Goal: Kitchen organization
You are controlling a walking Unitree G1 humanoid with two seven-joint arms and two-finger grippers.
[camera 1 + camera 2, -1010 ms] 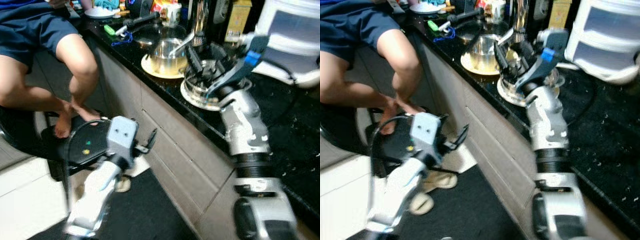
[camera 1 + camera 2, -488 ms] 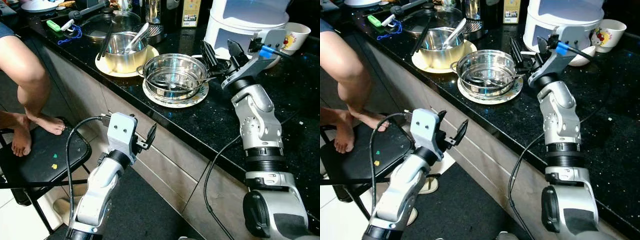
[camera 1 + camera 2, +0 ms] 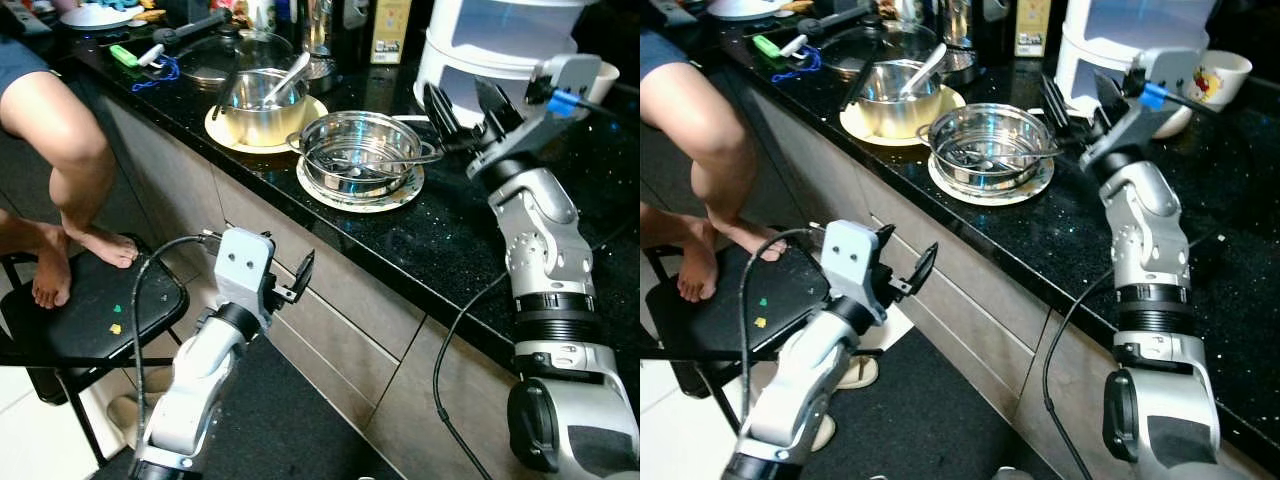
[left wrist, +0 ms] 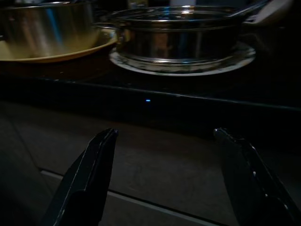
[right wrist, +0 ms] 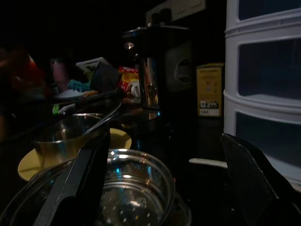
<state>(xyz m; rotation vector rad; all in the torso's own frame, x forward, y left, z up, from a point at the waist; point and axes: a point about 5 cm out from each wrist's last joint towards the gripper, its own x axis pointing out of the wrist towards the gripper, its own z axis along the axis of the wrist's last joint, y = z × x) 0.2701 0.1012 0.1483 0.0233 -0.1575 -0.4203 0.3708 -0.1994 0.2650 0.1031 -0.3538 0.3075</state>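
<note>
A person's bare legs (image 3: pixel 70 170) rest on a black chair (image 3: pixel 90 320), left of the steamer (image 3: pixel 360 150). The left gripper (image 3: pixel 290 285) hangs below the counter (image 3: pixel 440 250), in front of the drawers (image 3: pixel 330 320) under the steamer, fingers apart and empty. A steel pot (image 3: pixel 262 100) with a ladle (image 3: pixel 290 75) sits on a yellow plate (image 3: pixel 225 128) just left of the steamer. The steamer stands on a patterned plate (image 3: pixel 400 195) near the counter edge. The right gripper (image 3: pixel 462 108) hovers just right of the steamer's rim, fingers spread, holding nothing. A white drawer unit (image 3: pixel 500 40) stands behind it, a cup (image 3: pixel 1223 72) further right
</note>
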